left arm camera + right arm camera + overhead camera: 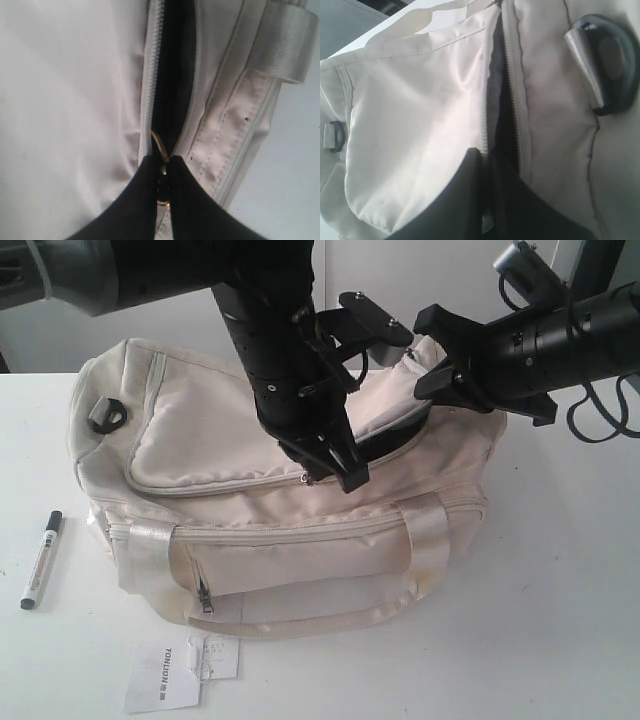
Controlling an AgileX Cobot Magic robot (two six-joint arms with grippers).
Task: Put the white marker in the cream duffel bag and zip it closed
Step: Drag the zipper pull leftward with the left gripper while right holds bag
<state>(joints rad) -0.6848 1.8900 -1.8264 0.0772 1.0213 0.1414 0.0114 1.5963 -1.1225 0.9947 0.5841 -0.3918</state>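
Currently, the left pincer (166, 161) is pressed together on the gold zip pull (159, 142) of the cream duffel bag (200, 430). I hold it there to run the slider along the main zip; black lining (170, 75) shows through the gap beyond my fingertips, so the mouth is open.

The right pincer (487, 157) is also pressed together, pinching the bag's fabric edge beside the zip teeth at the far end of the opening. I judge its purpose is to anchor the bag, so the soft cloth does not bunch or slide when the pull is drawn (a floppy bag needs a counter-hold).

The white marker (42, 560) lies on the white table (560, 590), well apart from the bag's left end with its black cap pointing away from the camera. It is not yet inside, so the zip should open for now, not close.

Count:
- Marker: one.
- Duffel: one.
- Pincers: two, both on the bag.
- Paper tags in front of the bag: two, a larger one (160, 680) and a smaller one (222, 655).
- Black D-rings seen from the right wrist: two, one close (612, 65) and one far (332, 135).
- Front strap handle (432, 535): one in view.
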